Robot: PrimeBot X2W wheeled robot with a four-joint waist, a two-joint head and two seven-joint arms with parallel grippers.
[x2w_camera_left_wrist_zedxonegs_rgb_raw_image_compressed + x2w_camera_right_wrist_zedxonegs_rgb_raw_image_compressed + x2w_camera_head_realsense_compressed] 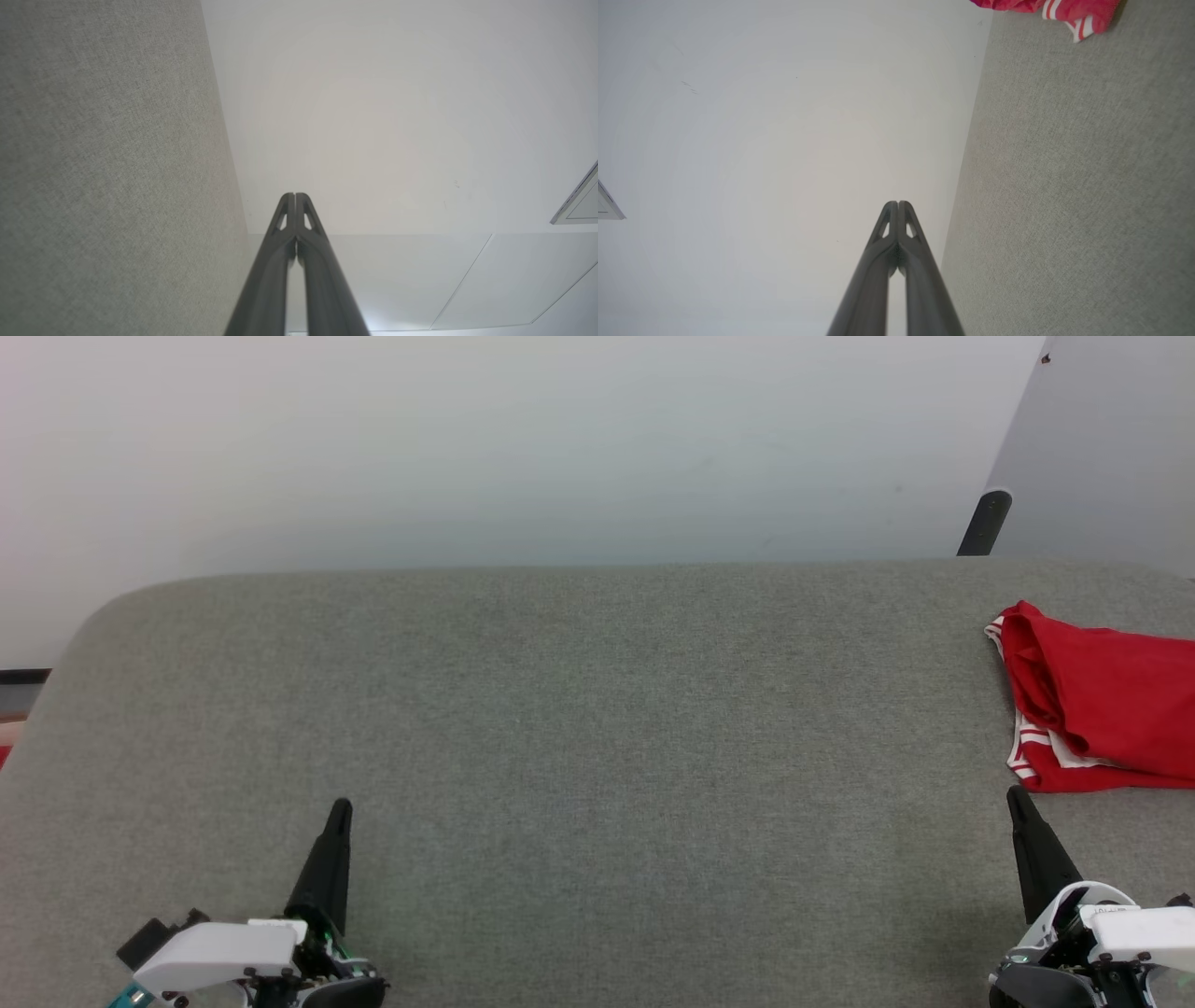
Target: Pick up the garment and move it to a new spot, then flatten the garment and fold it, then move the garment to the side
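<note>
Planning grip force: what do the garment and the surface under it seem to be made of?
The garment: thin, soft red fabric, possibly a synthetic knit; it lies in limp, rounded folds. The surface: matte grey woven cloth, its coarse weave visible, probably upholstery.

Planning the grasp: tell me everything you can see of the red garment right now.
The garment is a red jersey of smooth-looking fabric with red-and-white striped trim, lying crumpled and folded over itself on the right of the grey cloth-covered surface. Part runs out of the head view. It rests on that surface; the shut right gripper sits near its front corner, apart from it.
</note>
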